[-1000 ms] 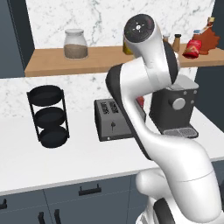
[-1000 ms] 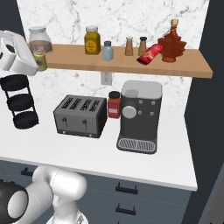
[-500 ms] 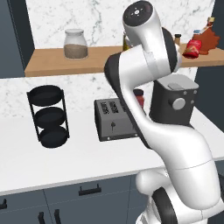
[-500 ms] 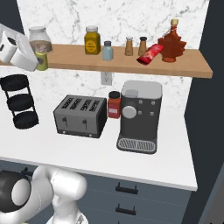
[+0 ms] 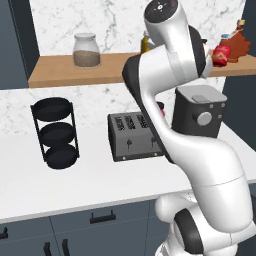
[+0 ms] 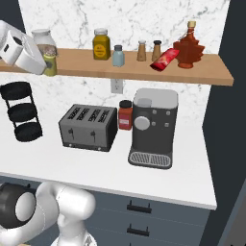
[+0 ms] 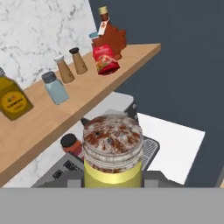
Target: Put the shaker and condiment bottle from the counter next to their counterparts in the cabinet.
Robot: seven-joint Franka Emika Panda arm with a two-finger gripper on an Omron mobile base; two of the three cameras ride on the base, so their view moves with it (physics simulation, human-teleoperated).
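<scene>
white marble wall, long wooden cabinet (image 6: 144, 72) shelf over a white counter (image 6: 158, 178) with dark drawers below. gripper (image 7: 113, 183) is clamped on the shaker (image 7: 113, 151): in the hand view the yellow-green body and speckled tan cap sit right at the bottom between the tips. in the right base view the shaker (image 6: 49, 64) shows at the end of the white hand, up at shelf level near the shelf's left part, just in front of the glass jar (image 6: 42, 42); can't tell if it touches the shelf.

on the shelf, left to right in the right base view: yellow jar (image 6: 101, 44), pale blue shaker (image 6: 118, 55), two brown shakers (image 6: 141, 50), a red packet (image 6: 165, 58) lying tilted, dark red leaf-shaped bottle (image 6: 189, 47).

condiment bottle (image 6: 125, 115) stands upright on the counter, between the toaster (image 6: 88, 127) and the coffee machine (image 6: 153, 127), close to the wall. black three-tier rack (image 5: 56, 132) stands on the counter well left of the toaster.
</scene>
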